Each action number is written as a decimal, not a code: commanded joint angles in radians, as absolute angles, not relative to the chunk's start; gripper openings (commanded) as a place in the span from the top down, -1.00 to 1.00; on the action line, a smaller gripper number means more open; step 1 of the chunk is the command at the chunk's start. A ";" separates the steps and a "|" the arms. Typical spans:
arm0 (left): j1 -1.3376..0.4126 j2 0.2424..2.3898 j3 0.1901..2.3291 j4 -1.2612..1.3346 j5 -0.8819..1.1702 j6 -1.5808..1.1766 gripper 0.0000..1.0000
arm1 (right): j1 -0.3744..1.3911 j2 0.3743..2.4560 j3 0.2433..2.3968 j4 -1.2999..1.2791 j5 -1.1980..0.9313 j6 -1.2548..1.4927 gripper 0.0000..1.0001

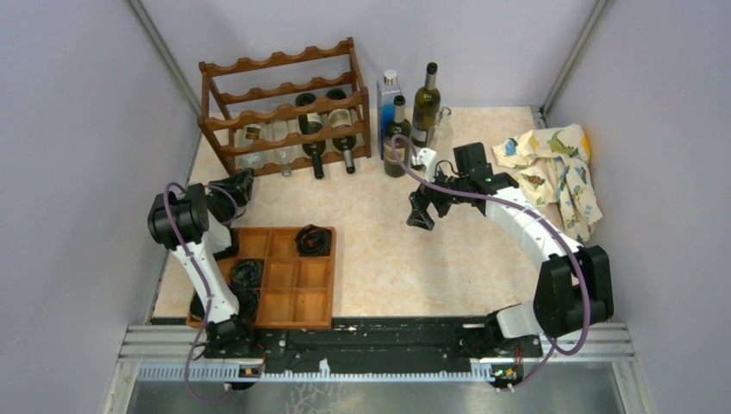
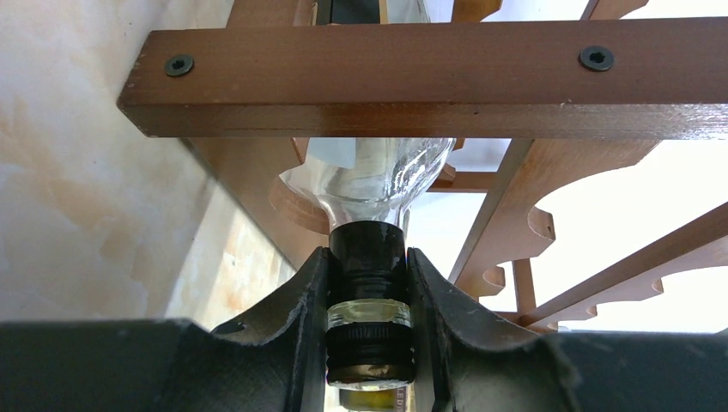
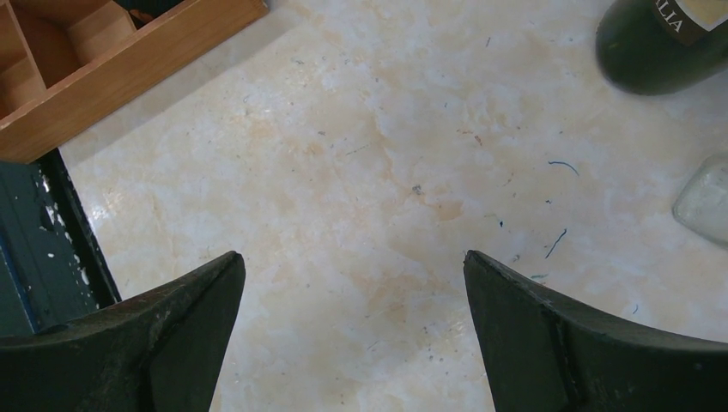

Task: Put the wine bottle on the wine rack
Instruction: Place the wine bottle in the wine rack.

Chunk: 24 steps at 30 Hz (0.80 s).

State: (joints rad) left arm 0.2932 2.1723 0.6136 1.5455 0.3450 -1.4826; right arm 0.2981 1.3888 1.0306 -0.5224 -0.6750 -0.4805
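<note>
The left gripper (image 2: 367, 257) is clamped on the black-capped neck of a clear wine bottle (image 2: 378, 176). The bottle's body lies under a rail of the wine rack (image 1: 280, 86), which stands at the 11 o'clock corner of the table (image 1: 379, 259). The right gripper (image 3: 352, 257) is spread wide and holds nothing, hanging over bare table just toward 3 o'clock of center.

- wine bottle (image 2: 378, 176): body was hidden behind a wine rack (image 2: 412, 86) rail, mouth end cut off at the bottom edge
- left pincer (image 1: 238, 184) tips in top view: too small to tell
- dark green bottle (image 3: 661, 43): cropped at the corner, label only partly legible
- clear glass item (image 3: 706, 202): cropped at the right edge, couldn't identify it
</note>
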 commanded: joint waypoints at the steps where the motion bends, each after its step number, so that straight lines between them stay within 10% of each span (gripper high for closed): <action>1: 0.259 2.262 0.590 1.721 0.248 -1.513 1.00 | 0.293 1.373 1.069 -0.511 -0.688 -0.500 -0.93; 24: 0.260 2.213 0.620 1.793 0.325 -1.558 1.00 | 0.293 1.360 1.059 -0.502 -0.690 -0.506 -0.93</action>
State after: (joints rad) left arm 0.2855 2.1712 0.6144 1.5475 0.3294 -1.5337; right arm 0.2981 1.3888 1.0306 -0.5240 -0.6746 -0.4908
